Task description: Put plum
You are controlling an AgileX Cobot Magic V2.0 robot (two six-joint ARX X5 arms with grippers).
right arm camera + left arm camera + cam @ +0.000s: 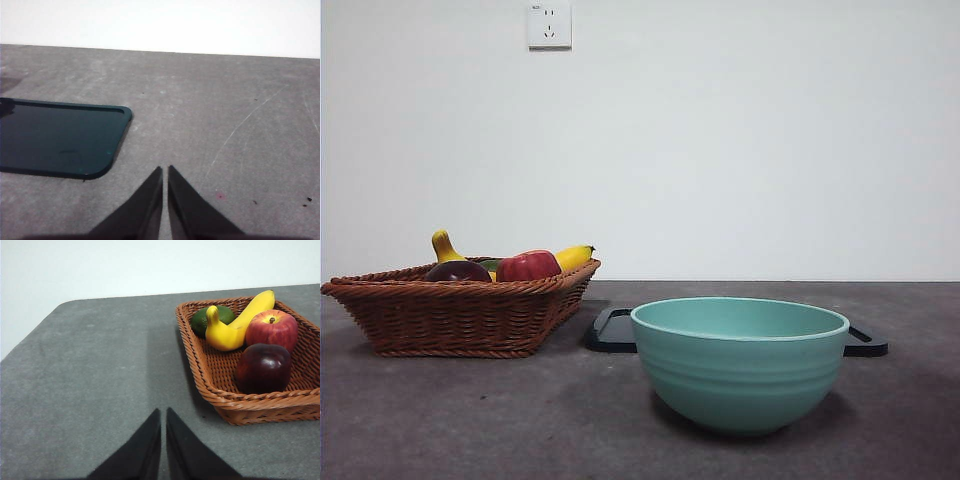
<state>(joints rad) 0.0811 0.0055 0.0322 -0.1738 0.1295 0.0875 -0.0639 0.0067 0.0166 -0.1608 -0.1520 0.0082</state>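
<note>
One teal bowl (740, 362) stands nearest, with one dark flat tray (612, 331) just behind it. To the side sits one wicker basket (460, 315) holding four fruits: the plum (263, 367) near its front rim, one red apple (271, 329), one banana (235, 325) and one green fruit (205, 319) farthest back. Bare grey table (90, 375) lies beside the basket. The left gripper (163, 415) and right gripper (165, 172) hover over the bare table, jaws clenched together, holding nothing.

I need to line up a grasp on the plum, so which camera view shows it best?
The left wrist view: the plum lies whole and unobstructed in the basket, beside the apple. The front view shows only its top above the basket rim. The right wrist view does not show it.
</note>
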